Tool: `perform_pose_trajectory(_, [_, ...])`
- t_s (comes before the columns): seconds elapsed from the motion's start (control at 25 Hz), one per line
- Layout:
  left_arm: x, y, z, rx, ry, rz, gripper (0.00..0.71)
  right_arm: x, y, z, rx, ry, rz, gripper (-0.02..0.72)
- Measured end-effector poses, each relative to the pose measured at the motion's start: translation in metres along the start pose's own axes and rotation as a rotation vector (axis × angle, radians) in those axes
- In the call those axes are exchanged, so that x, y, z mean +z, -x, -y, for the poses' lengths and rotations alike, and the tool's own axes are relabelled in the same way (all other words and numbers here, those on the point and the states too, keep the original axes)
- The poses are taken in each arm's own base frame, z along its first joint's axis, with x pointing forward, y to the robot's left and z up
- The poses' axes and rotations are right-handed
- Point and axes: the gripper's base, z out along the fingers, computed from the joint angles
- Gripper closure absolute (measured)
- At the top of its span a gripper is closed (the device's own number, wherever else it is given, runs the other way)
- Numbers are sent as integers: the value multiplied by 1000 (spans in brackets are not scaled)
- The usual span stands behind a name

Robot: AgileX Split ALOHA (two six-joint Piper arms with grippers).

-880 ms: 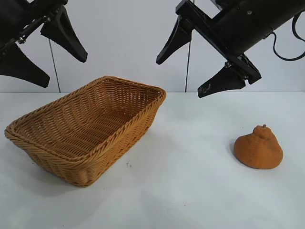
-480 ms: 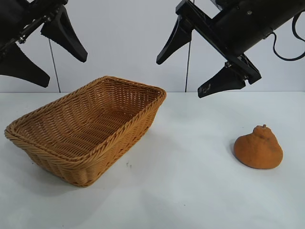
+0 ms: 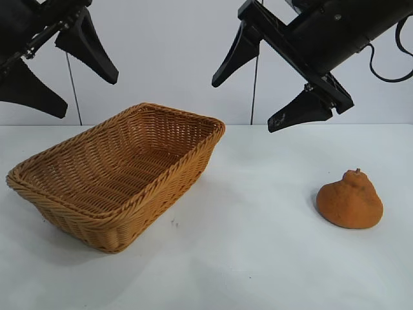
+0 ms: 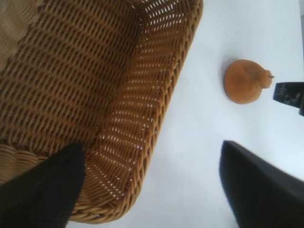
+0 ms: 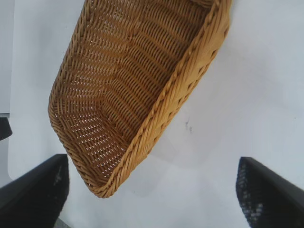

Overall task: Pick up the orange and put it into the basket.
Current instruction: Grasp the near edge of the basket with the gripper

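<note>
White table [image 3: 258, 258], matte, plain surface; small dark speck [image 3: 173, 224] on it toward the left of centre, same mark [image 5: 189, 126] seen in the right wrist view. Pale wall [image 3: 168, 58] behind. Two thin dark vertical lines on wall: one [image 3: 73, 90] at left, one [image 3: 255, 90] right of centre
</note>
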Motion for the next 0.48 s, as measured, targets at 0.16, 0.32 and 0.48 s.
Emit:
perform_pose_trajectory(0.16, [0, 1, 0, 0, 1, 7, 152, 0, 0, 0, 0, 0, 0, 52])
perform_pose_trajectory(0.32, [-7, 4, -6, -44, 8, 20, 152, 0, 0, 0, 0, 0, 0, 52])
perform_pose_trajectory(0.48, [-31, 6, -13, -162, 70, 77, 152, 0, 0, 0, 0, -1, 3, 52])
